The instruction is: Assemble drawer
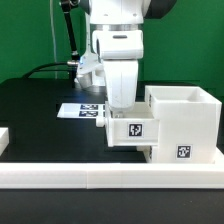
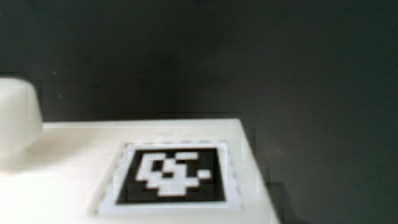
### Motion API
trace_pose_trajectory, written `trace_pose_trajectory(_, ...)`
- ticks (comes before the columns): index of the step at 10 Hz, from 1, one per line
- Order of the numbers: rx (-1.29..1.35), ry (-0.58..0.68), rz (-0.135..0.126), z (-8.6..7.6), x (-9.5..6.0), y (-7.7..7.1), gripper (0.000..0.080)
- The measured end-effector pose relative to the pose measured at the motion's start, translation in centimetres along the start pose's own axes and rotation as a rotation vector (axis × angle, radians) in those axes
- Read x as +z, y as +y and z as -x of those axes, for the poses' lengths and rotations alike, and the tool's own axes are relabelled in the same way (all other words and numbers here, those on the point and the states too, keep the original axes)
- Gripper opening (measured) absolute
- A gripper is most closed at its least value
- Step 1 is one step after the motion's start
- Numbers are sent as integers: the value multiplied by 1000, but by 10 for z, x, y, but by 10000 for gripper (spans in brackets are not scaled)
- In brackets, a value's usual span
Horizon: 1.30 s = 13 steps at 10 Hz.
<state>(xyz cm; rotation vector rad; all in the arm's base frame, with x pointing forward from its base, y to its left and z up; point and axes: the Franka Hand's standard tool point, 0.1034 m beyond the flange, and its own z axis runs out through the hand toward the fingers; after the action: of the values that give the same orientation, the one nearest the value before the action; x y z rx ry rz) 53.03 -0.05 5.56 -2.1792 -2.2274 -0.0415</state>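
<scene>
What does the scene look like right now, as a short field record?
housing: tall white box at the exterior view's right, open top, tag on its front
tray: low white tray beside the housing, tagged front
end effector: down at the tray, jaw state hidden
marker board: flat on the black table, behind the tray
rail: long white rail along the front
wrist view: tagged white surface, blurred

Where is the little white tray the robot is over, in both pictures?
Exterior view: the tray sits in the middle, under the claw, against the housing.
Wrist view: the tray fills the lower part, seen close.
Shared landmark: the tray's square tag.
</scene>
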Motion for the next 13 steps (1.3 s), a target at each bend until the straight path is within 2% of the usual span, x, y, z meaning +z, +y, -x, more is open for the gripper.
trace_pose_trajectory(2,-24,-3,14,-5,0,3,42)
trace_pose_trajectory(7,-15,-2,14,-5,1,2,42)
trace_pose_trajectory(8,-14,-2,14,-5,1,2,218)
trace_pose_trajectory(9,-8,-3,14,-4,0,2,218)
trace_pose_trajectory(10,0,-6,22,-2,-5,3,401)
trace_pose_trajectory(11,17,-9,27,-3,-10,5,537)
trace_pose_trajectory(12,22,-11,33,-4,-15,6,537)
trace_pose_trajectory(13,23,-18,32,-3,-23,7,627)
